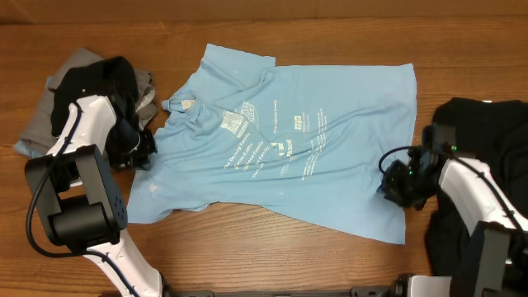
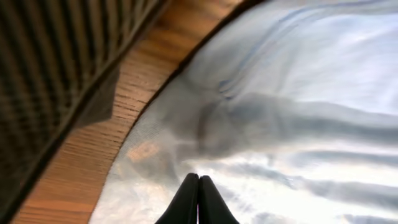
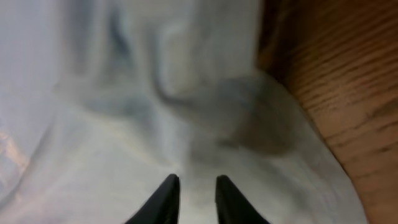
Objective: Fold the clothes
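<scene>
Left end effector point(image 2: 198, 179) has its tips pressed together at the left edge of the light blue T-shirt point(image 1: 289, 140); I cannot tell whether cloth is pinched between them. The shirt lies spread, print up, mid-desk point(image 1: 247, 268). Over its lower right hem the right end effector point(image 3: 196, 182) hovers with tips slightly apart, holding nothing. If only one side grips, a lift would likely drag the shirt askew and bunch it. The left arm could also snag the black and grey pile point(image 1: 91, 82) just beside it.
</scene>
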